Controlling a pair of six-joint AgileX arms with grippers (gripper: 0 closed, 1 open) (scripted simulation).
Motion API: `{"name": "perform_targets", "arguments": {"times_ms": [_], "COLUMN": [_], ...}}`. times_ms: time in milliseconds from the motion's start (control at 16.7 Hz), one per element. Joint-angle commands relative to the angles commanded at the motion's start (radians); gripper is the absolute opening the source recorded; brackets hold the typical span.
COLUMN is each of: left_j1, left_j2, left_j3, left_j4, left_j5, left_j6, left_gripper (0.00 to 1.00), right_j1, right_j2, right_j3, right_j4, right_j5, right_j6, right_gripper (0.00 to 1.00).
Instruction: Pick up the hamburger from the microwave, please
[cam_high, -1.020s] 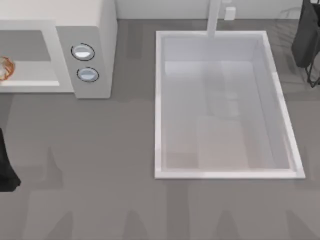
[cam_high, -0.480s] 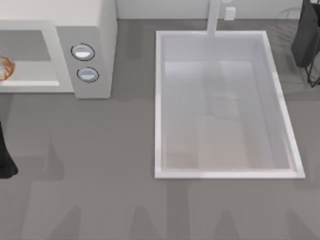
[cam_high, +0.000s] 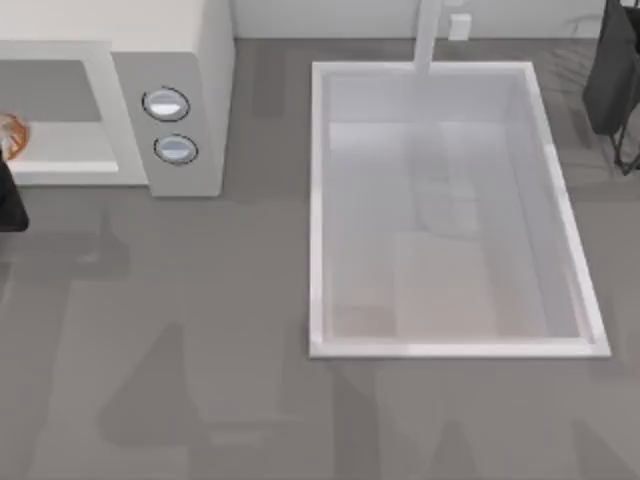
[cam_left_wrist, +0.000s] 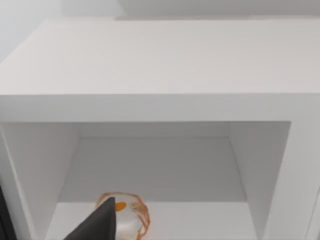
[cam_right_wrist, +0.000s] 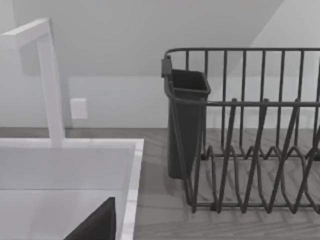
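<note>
The hamburger (cam_high: 10, 136) is a small orange-brown round item with pale patches, lying on the floor of the microwave's open cavity at the table's far left. The microwave (cam_high: 190, 60) is a white-grey box with two round bluish knobs (cam_high: 166, 104) on its side panel. My left gripper (cam_high: 8, 196) shows as a dark shape at the left edge, just in front of the cavity and close to the hamburger. In the left wrist view, a dark finger (cam_left_wrist: 99, 224) overlaps the hamburger (cam_left_wrist: 134, 212) inside the microwave (cam_left_wrist: 160, 65). A dark part of my right gripper (cam_right_wrist: 95, 225) shows above the sink's corner.
A large white sink basin (cam_high: 318, 200) with a faucet (cam_high: 428, 35) takes up the table's middle and right. A dark wire dish rack with a cutlery holder (cam_high: 610, 75) stands at the back right, also seen as the rack (cam_right_wrist: 250, 130). Grey counter lies between microwave and sink.
My left arm has moved from the lower left edge up toward the microwave's front, ending beside the hamburger. Nothing else has shifted.
</note>
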Motion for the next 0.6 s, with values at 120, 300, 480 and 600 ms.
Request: {"name": "perform_targets", "arguments": {"times_ms": [120,300,480,600], "left_j1": [0.019,0.047,0.075,0.092], "left_j2": [0.205,0.519,0.825,1.015], "left_j3": [0.082,0.208,0.331,0.407], "left_j4": [0.093,0.235,0.374,0.460], "left_j5": [0.021,0.053,0.085,0.104], "left_j6": [0.008,0.021,0.033,0.041], "left_gripper": [1.00,1.00,1.00,1.00], "right_j1": [0.000,0.000,0.000,0.000], "right_j2": [0.000,0.000,0.000,0.000], "right_j3": [0.000,0.000,0.000,0.000], "right_j4": [0.000,0.000,0.000,0.000], "right_j5": [0.000,0.000,0.000,0.000], "right_j6": [0.000,0.000,0.000,0.000], "right_gripper": [1.00,1.00,1.00,1.00]}}
